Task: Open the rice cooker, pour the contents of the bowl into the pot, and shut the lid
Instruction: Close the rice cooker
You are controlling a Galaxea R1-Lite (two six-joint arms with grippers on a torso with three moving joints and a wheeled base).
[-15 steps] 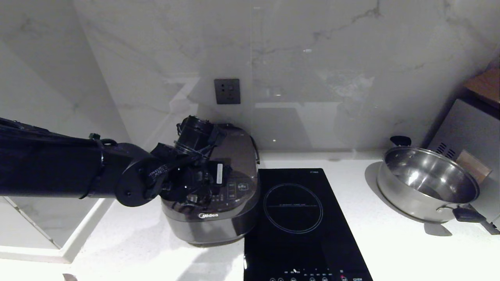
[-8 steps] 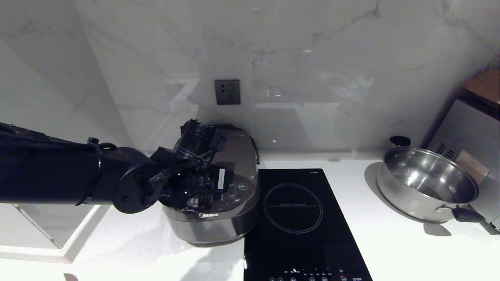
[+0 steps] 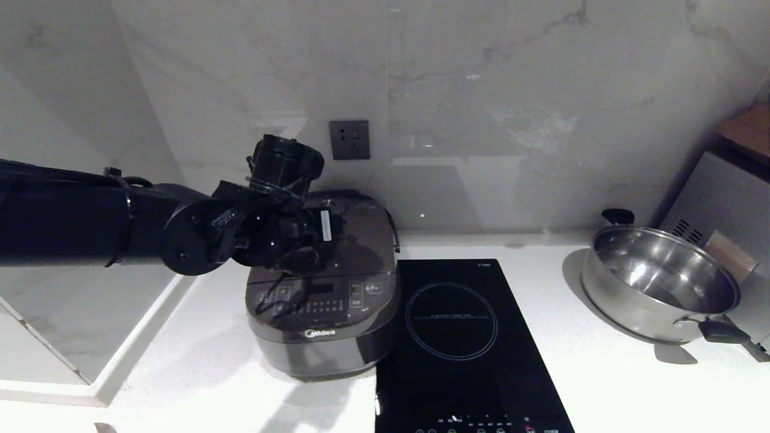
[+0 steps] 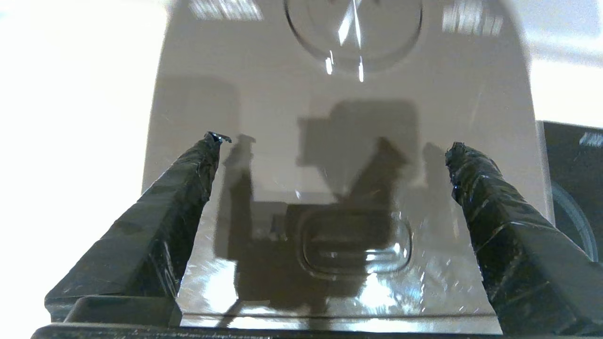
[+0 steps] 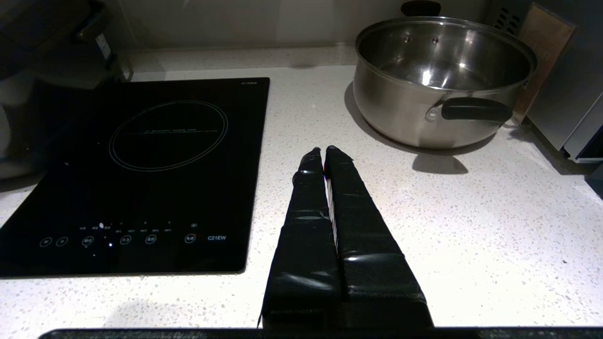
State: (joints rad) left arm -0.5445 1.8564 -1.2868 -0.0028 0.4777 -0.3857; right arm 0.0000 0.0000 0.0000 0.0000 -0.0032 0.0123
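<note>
The dark grey-brown rice cooker (image 3: 328, 313) stands on the white counter against the back wall, its lid (image 3: 361, 240) down. My left gripper (image 3: 301, 255) hangs just above the lid, behind the button panel. In the left wrist view the left gripper (image 4: 335, 143) is open wide and holds nothing. The oval release button (image 4: 355, 247) lies between and below its fingers, and the round vent knob (image 4: 353, 28) is farther off. My right gripper (image 5: 324, 150) is shut and empty, low over the counter between hob and steel pan. The pot is hidden under the lid. Bowl and contents are out of view.
A flat black hob (image 3: 457, 337) lies right beside the cooker. A big steel pan (image 3: 659, 282) with black handles sits at the far right, next to a grey appliance (image 3: 722, 204). A wall socket (image 3: 349, 139) is above the cooker. The counter ends at a raised edge (image 3: 138, 343) on the left.
My left arm has lifted and drawn back toward the wall, off the cooker's front panel to above the lid. The button panel now shows. The fingers stayed open.
</note>
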